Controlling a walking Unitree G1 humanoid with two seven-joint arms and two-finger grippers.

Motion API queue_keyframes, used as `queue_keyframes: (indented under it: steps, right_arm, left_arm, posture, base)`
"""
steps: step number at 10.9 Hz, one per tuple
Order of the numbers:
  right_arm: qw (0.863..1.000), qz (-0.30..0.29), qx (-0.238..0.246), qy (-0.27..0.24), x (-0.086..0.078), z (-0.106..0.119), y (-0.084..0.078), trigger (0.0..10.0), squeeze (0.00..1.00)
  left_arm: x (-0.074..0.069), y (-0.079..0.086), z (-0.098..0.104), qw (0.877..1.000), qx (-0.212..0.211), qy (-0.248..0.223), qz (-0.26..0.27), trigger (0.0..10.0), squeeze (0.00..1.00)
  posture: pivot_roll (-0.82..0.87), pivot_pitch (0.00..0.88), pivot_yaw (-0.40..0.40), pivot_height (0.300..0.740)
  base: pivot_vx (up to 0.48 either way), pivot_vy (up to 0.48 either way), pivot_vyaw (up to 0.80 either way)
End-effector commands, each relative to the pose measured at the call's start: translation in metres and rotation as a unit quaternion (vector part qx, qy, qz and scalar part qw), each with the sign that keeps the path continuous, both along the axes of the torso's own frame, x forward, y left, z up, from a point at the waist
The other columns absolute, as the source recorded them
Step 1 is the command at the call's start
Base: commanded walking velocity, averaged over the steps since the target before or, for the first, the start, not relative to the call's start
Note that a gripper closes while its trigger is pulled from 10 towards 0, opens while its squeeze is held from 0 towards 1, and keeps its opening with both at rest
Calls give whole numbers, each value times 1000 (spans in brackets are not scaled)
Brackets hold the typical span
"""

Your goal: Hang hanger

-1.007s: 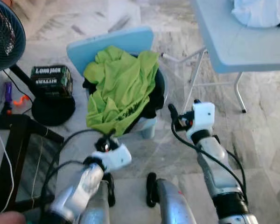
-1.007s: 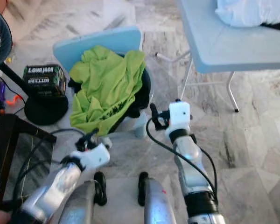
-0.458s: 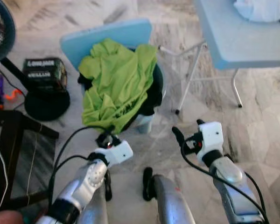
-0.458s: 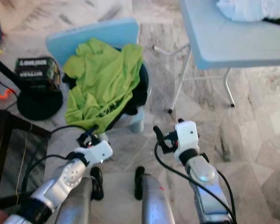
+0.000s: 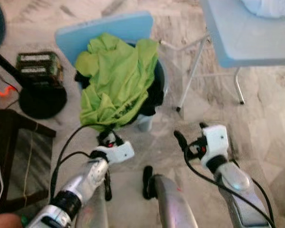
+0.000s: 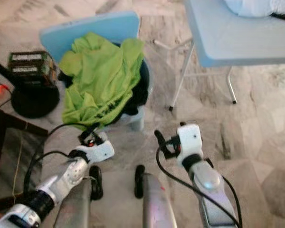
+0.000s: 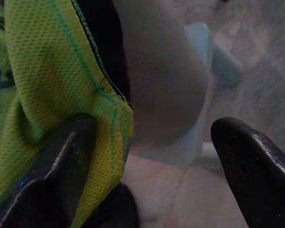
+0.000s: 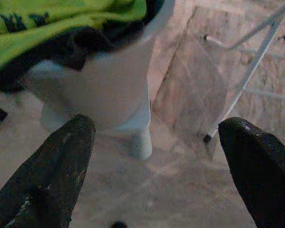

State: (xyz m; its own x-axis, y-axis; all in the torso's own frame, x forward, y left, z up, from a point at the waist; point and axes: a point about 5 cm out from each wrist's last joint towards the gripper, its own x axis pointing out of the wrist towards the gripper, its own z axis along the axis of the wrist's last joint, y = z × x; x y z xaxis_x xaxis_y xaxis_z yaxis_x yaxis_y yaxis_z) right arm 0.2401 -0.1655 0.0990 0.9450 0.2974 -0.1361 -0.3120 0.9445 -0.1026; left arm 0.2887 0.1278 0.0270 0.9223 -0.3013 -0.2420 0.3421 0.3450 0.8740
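Beside green shirt [image 7: 47, 95], left hand [image 7: 152, 156] spread, hem seam visible

Setting: a home's living or utility area. Veined marble floor tiles [image 5: 270, 118] are running throughout; a white plastic bucket is overflowing with lime-green mesh clothing [image 5: 116, 78]; a light blue folding table [image 5: 242, 38] is standing beside a black pedestal fan base [image 5: 42, 100].

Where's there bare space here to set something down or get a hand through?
Bare floor lies right of the bucket, under and past the folding table, and between both grippers. Crowded: the bucket heaped with the green shirt, and the box and fan base to its left.
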Motion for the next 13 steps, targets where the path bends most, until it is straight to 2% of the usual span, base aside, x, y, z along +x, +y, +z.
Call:
queue_keyframes:
  steps: [1, 2, 3, 5, 6, 7, 8, 10, 12, 13]
  right_arm:
    - [1000, -7, -6, 11, -5, -2, -5, 10000, 0]
    - [1000, -9, -7, 11, -6, -2, -6, 10000, 0]
    - [1000, -10, -8, 13, -5, -2, -5, 10000, 0]
    - [1000, -7, -10, 13, -4, -2, -1, 10000, 0]
    - [1000, -7, -10, 12, -4, -2, -1, 10000, 0]
    - [1000, -8, -9, 11, -2, -2, -1, 10000, 0]
    - [1000, -8, -10, 11, -1, -3, -1, 10000, 0]
    - [1000, -5, -6, 10, 3, -5, 4, 10000, 0]
    - [1000, -1, -3, 8, 6, -5, 8, 10000, 0]
    - [1000, -2, -4, 8, 7, -6, 7, 10000, 0]
  left_arm:
    - [-6, 0, -7, 1000, 10, 0, -7, 10000, 0]
    - [-3, 0, -3, 1000, 9, -13, -12, 3255, 0]
    - [0, 0, 2, 999, 4, -31, -14, 0, 0]
    - [3, -1, 10, 998, -9, -62, -25, 0, 0]
    - [6, -1, 20, 994, -16, -102, -31, 0, 0]
    - [11, 2, 38, 988, -31, -149, -29, 745, 0]
    - [14, 5, 50, 983, -45, -174, -27, 2235, 0]
    - [11, 4, 56, 984, -74, -163, -25, 3255, 0]
    - [-1, -3, 39, 988, -91, -119, -25, 4392, 0]
    - [-3, -3, 39, 988, -96, -121, -23, 4471, 0]
  posture:
    - [-158, 469, -117, 740]
    - [-157, 470, -116, 740]
    - [-151, 472, -114, 740]
    - [-143, 467, -109, 740]
    - [-139, 465, -107, 740]
    - [-129, 460, -103, 740]
    - [-122, 456, -101, 740]
    - [-96, 447, -95, 740]
    - [-91, 443, -94, 740]
    - [-87, 438, -92, 740]
  base:
    - [0, 0, 0]
    - [0, 0, 0]
    - [0, 0, 0]
    - [0, 0, 0]
    - [0, 0, 0]
    - [0, 0, 0]
    - [0, 0, 0]
    - [0, 0, 0]
    - [0, 0, 0]
    - [0, 0, 0]
